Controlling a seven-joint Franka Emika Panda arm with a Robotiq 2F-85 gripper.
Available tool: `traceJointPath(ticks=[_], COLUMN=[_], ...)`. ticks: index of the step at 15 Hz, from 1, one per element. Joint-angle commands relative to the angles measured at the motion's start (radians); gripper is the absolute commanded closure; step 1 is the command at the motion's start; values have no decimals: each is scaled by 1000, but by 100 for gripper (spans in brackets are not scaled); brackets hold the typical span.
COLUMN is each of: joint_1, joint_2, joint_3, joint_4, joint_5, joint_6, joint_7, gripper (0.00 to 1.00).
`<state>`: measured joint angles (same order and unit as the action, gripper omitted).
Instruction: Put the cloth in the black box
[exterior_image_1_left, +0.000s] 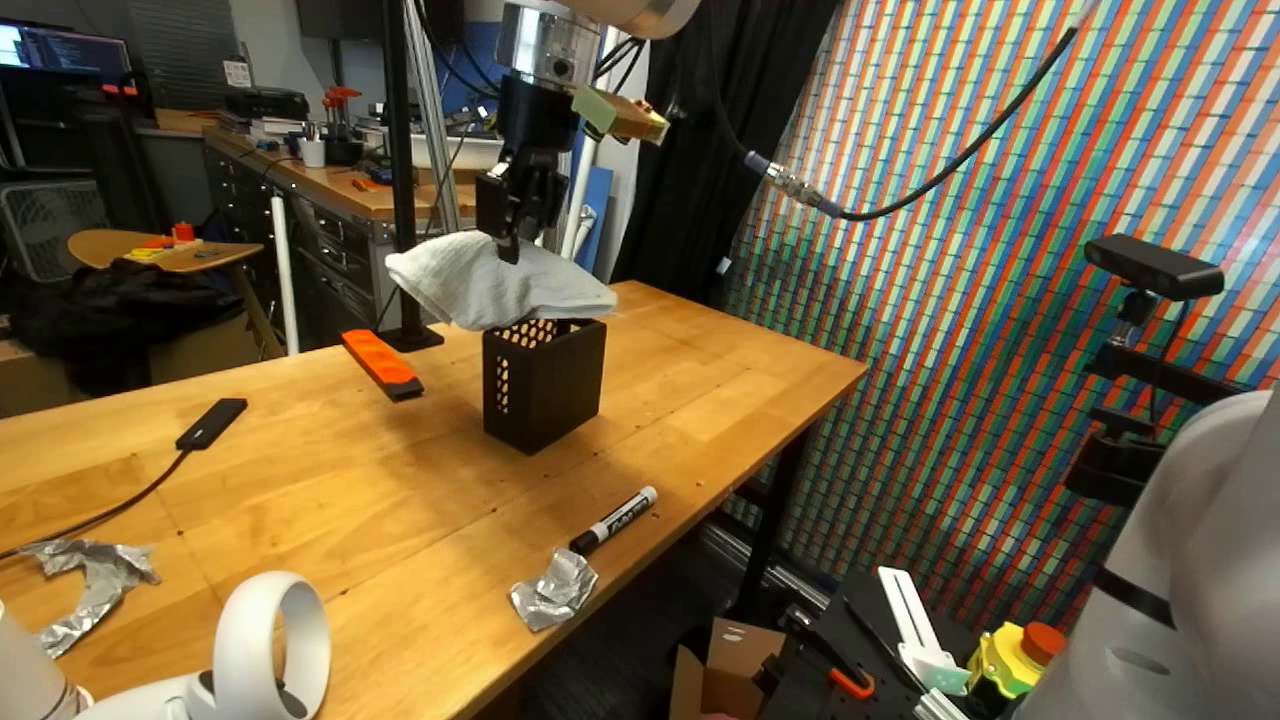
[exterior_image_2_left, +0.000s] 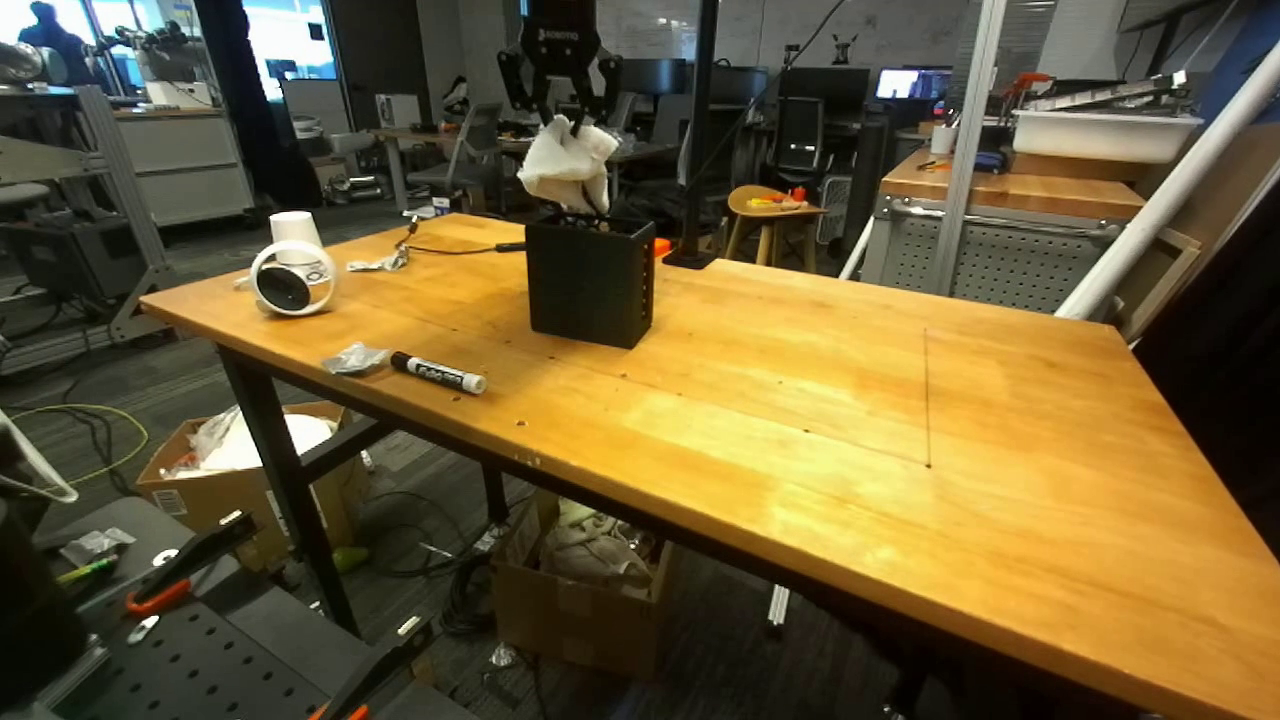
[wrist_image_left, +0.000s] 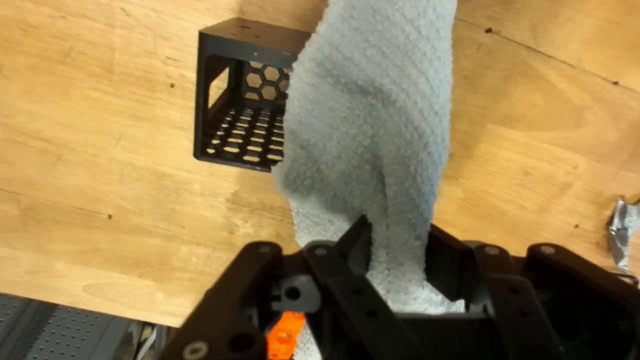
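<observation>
Your end effector (wrist_image_left: 398, 250) is clamped on the cloth (wrist_image_left: 370, 105), pinching a fold near its middle; both ends droop past the fingers. Expect it light, soft, floppy, probably grippy, nothing to break. Mid-fold hold looks sound, but loose ends could snag going in; they'd likely want tucking. The black box (exterior_image_1_left: 552, 395) is below the end effector, part of its mouth showing past the cloth in the wrist view; can't tell if they touch. It stands on your wooden bench (exterior_image_1_left: 340, 480), marker (exterior_image_1_left: 618, 518) and crumpled foil (exterior_image_1_left: 555, 590) well apart from the end effector. Beyond: stool (exterior_image_1_left: 105, 245), chair (exterior_image_2_left: 483, 140), striped wall (exterior_image_1_left: 1000, 200).
</observation>
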<state>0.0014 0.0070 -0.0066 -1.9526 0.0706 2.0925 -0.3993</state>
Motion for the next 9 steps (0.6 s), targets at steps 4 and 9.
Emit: traceJointPath(ticks=[4, 9], joint_1=[-25, -40], joint_2=[72, 113], joint_3=[-16, -20], joint_4=[29, 29], joint_5=[-135, -145], joint_6=[-16, -29], joint_7=[66, 67], gripper=[86, 86])
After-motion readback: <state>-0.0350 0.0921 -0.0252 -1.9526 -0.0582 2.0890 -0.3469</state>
